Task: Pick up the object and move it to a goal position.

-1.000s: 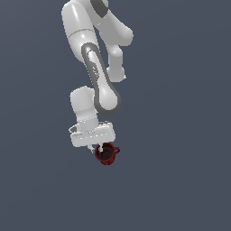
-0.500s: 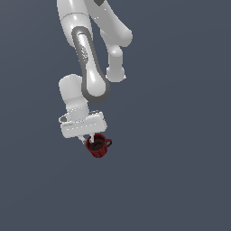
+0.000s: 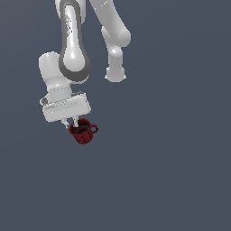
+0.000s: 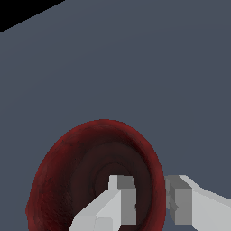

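The object is a small dark red mug [image 3: 84, 132] with ribbed sides and a loop handle pointing toward the exterior view's right. It hangs under my white gripper [image 3: 72, 123], which is shut on the mug's rim. In the wrist view the mug [image 4: 67, 171] fills the lower part of the picture, its dark inside facing the camera. One finger [image 4: 121, 198] sits inside the cup and the other finger [image 4: 180, 198] lies outside the wall, so my gripper [image 4: 151, 198] pinches the wall between them.
A plain grey-blue surface [image 3: 171, 171] lies all around. The arm's white links [image 3: 72, 54] rise above the gripper toward the top of the exterior view. A black strip [image 4: 18, 11] shows beyond the surface's edge in the wrist view.
The gripper and the mug it holds have moved toward the exterior view's left and slightly upward over the last second. The grip on the mug has stayed the same.
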Controlling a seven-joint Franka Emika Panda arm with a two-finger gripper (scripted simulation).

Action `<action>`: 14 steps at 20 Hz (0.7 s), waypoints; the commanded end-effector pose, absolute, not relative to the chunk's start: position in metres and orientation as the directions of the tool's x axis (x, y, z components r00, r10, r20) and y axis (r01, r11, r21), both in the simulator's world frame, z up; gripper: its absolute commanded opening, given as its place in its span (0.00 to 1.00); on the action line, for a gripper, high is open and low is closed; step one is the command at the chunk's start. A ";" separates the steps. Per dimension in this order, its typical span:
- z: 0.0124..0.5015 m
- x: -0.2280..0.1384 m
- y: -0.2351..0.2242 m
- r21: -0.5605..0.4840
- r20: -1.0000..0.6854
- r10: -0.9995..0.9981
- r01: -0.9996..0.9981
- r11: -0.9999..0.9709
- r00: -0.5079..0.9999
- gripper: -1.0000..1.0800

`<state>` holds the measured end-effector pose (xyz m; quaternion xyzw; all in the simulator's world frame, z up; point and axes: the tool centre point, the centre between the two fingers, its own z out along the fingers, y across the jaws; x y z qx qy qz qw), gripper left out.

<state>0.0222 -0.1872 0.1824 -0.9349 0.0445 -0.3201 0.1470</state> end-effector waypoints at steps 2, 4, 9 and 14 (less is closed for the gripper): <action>0.201 0.012 -0.204 -0.301 0.587 -0.175 0.012 -0.953 0.791 0.00; 0.209 0.007 -0.211 -0.301 0.587 -0.174 0.013 -0.954 0.790 0.00; 0.221 0.001 -0.223 -0.299 0.588 -0.173 0.013 -0.954 0.790 0.00; 0.224 0.001 -0.225 -0.298 0.588 -0.172 0.014 -0.954 0.790 0.00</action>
